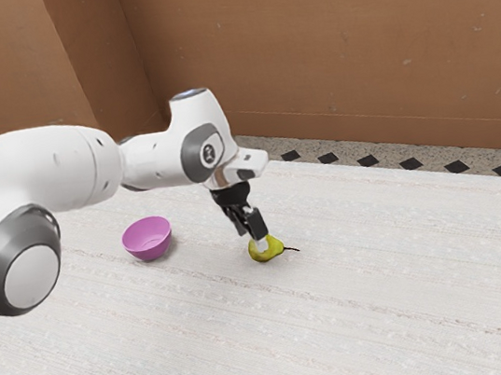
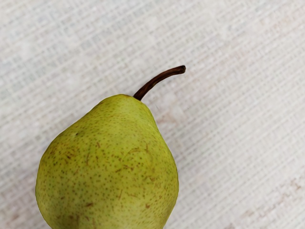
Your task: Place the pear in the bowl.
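Pear (image 1: 275, 249) on the table (image 1: 390, 299), outside the bowl (image 1: 149, 246), right at the gripper (image 1: 258, 240). Gripper points down at it from above, tip end overlapping the pear's fat part in the exterior view. Grip state: can't tell whether it's spread, pressed together or pinching the pear. Pear lies on its side, stem (image 1: 292, 249) pointing toward the exterior view's right, away from the bowl. Bowl is pink-purple, upright on the table, apart from the pear on the exterior view's left, between the pear and the big grey-capped joint (image 1: 32, 275) of the arm (image 1: 50, 168). Writing/brands: one small dark mark (image 1: 209, 153) on the arm's joint above the gripper, inside a pale patch ringed in grey; too small to read. Pear skin is yellow-green, close up in the wrist view: dark speckles, short brown scuffs, no sticker on the part in view. Stem is dark brown, curved, a bit thicker at the free end. Table is off-white with a woven-look grain and faint brownish streaks. Behind it, floor (image 1: 344, 164) speckled with black diamonds, then a brown-orange wall (image 1: 304, 38).
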Controlling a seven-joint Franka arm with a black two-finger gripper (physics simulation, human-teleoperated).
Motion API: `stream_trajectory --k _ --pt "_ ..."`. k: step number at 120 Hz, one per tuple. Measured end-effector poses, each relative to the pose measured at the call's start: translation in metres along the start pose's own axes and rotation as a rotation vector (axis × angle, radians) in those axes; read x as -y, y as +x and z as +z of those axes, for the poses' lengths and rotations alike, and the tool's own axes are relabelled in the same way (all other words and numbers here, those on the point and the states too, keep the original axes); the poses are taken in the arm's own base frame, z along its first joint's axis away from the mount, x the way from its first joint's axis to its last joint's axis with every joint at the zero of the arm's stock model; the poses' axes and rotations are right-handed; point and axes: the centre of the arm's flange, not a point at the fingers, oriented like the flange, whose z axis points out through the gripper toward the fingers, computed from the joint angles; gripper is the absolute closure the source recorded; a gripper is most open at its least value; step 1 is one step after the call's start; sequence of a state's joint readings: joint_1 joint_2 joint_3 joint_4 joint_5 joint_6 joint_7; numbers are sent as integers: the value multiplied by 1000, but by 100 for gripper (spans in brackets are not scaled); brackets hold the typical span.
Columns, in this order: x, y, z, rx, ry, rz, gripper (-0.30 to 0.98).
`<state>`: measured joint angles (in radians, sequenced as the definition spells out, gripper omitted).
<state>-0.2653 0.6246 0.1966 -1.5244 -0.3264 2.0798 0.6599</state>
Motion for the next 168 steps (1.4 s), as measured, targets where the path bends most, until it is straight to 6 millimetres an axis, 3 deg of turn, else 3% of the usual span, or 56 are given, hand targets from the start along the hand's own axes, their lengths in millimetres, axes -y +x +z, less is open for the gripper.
stream_trajectory --k 36,61,106,168 --pt "3 3 14 -11 0 43 17" --pt "8 5 11 -53 2 48 24" --pt "13 8 35 -72 -10 54 23" --pt "15 10 48 -84 -6 61 23"
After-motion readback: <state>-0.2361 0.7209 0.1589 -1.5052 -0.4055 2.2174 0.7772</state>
